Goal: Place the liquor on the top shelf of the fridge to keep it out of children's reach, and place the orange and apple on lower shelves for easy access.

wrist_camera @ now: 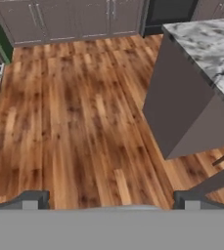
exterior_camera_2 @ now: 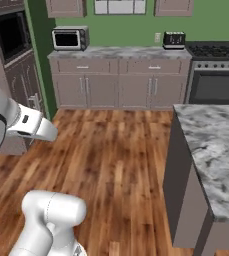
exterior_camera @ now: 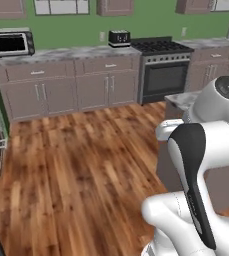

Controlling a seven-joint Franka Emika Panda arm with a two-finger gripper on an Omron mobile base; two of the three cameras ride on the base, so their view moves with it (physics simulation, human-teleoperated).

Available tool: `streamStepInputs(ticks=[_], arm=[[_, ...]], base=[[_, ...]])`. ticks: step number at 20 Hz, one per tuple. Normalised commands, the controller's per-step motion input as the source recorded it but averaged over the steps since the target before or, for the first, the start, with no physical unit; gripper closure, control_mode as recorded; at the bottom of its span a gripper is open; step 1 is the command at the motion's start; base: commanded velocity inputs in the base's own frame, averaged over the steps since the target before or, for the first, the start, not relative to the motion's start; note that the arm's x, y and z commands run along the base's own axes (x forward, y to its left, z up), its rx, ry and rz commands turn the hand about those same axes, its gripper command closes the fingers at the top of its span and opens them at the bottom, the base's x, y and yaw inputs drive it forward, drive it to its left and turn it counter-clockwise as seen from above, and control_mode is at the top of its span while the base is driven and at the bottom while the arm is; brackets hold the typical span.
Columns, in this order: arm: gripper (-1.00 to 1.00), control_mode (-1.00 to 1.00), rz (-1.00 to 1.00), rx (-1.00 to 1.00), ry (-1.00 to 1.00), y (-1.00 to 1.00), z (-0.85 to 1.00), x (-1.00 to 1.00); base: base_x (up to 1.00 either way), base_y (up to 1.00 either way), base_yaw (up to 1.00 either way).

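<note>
Hand [wrist_camera: 111,200] open, fingertips spread wide, nothing between them. Below it, bare wood floor [wrist_camera: 74,122]; marble-topped table [wrist_camera: 211,49] to its right. Cabinets [wrist_camera: 69,19] ahead. Task items' whereabouts: cannot tell.

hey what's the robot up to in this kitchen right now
Nothing is being handled at the moment. The white arm is folded up over the wooden floor, with its fingers spread open and holding nothing. It faces an open stretch of floor beside the marble-topped island. Across the room are the counter cabinets, with a microwave and toaster on top, and the stove. No bottle or fruit can be seen from here, so the putting-away has not visibly begun.
</note>
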Motion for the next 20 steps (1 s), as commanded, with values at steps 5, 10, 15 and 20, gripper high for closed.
streamStepInputs(ticks=[5,10,15,20], arm=[[-1.00,1.00,0.00,0.00,0.00,0.00,0.00,0.00],[-1.00,1.00,0.00,0.00,0.00,0.00,0.00,0.00],[-1.00,1.00,0.00,0.00,0.00,0.00,0.00,0.00],[-1.00,1.00,0.00,0.00,0.00,0.00,0.00,0.00]], base=[[0.44,-0.05,-0.31],[0.57,-0.08,-0.27],[0.56,-0.17,-0.26],[0.40,-0.31,-0.25]])
